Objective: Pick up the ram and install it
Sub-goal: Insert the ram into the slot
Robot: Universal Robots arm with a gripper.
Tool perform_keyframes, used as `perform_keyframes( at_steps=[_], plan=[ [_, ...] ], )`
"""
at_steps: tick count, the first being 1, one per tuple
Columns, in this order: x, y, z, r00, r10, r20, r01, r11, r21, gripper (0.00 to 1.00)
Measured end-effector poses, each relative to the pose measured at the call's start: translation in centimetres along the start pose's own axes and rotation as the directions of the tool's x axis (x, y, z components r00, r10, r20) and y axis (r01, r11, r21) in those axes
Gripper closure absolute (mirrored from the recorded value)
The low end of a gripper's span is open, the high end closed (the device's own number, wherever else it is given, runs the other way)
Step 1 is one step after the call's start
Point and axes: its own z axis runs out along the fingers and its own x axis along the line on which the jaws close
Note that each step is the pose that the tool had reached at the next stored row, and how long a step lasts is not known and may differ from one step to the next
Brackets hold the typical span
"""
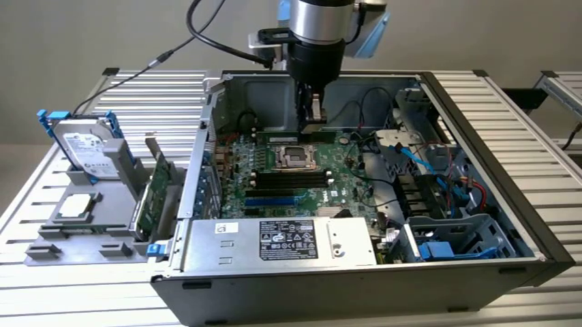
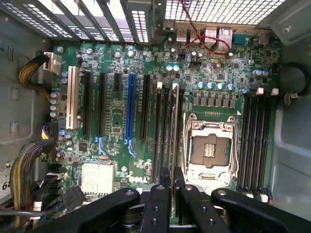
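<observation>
I am pinching the ram point(image 2: 174, 121) edge-on in my claw point(image 2: 172, 177), hanging it over the black slots point(image 2: 163, 131) just beside the CPU socket point(image 2: 209, 145). If it is tilting or sitting off-slot, pressing down could jam or crack it.

Your arm point(image 1: 318, 20) showed you a polished silver cylinder at the wrist, with a pale blue cap point(image 1: 375, 34) on the exterior view's right and a black collar point(image 1: 315, 63) under it. A black cable point(image 1: 202, 30) looped off its side, and a small black box point(image 1: 271, 35) sat on a silver bracket beside the collar. The gripper point(image 2: 172, 175) was mostly matte black. It had two slim inner fingers point(image 2: 155, 208) dotted with round recessed screws, flanked by two broad curved outer links point(image 2: 243, 204), each carrying a silver pivot pin.
</observation>
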Motion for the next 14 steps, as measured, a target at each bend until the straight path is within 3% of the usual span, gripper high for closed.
perform_keyframes(
  at_steps=[14],
  plan=[
    [0.0, 0.07, 2.54, 0.9999, 0.001, -0.0101, -0.001, 1.0000, 0.0019, 0.86]
  ],
)
